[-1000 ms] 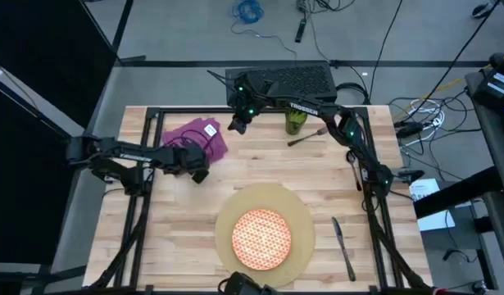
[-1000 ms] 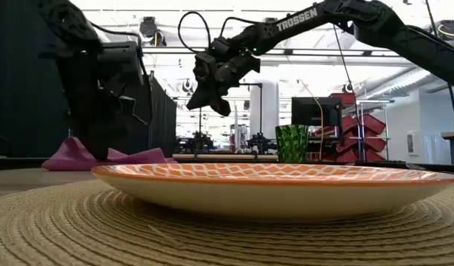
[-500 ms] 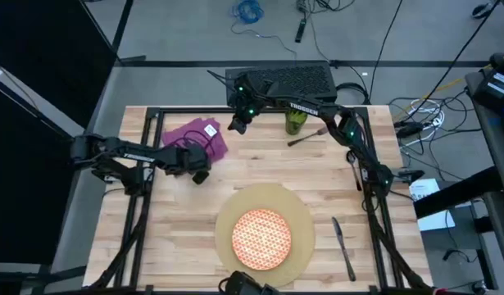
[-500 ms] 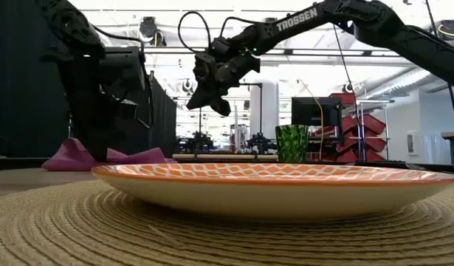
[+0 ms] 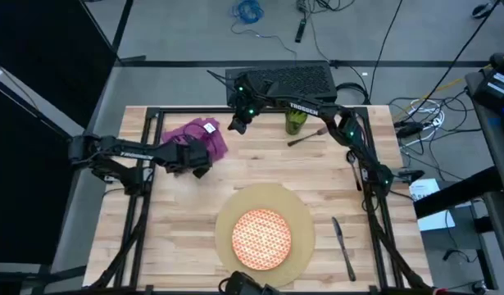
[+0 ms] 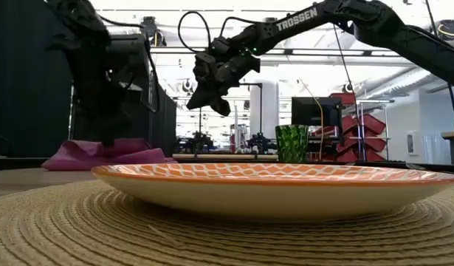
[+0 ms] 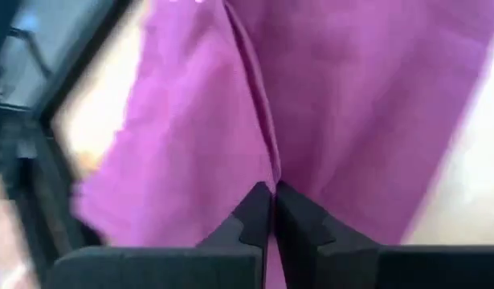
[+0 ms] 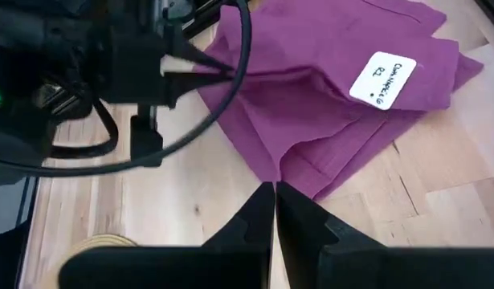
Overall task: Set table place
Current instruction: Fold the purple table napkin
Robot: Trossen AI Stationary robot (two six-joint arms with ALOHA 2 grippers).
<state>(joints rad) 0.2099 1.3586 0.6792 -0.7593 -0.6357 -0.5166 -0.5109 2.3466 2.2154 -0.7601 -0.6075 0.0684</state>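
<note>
At the table's far-left corner, the left gripper [image 5: 196,156], fingers pressed together, has pinched the purple napkin [image 5: 204,136] and is pulling it up into a fold.

The left end effector [image 5: 199,158] covers part of the napkin [image 5: 196,133] (near edge hidden).

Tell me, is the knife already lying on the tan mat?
No. In the high view the knife lies on the bare table, right of the tan mat and apart from it.
</note>
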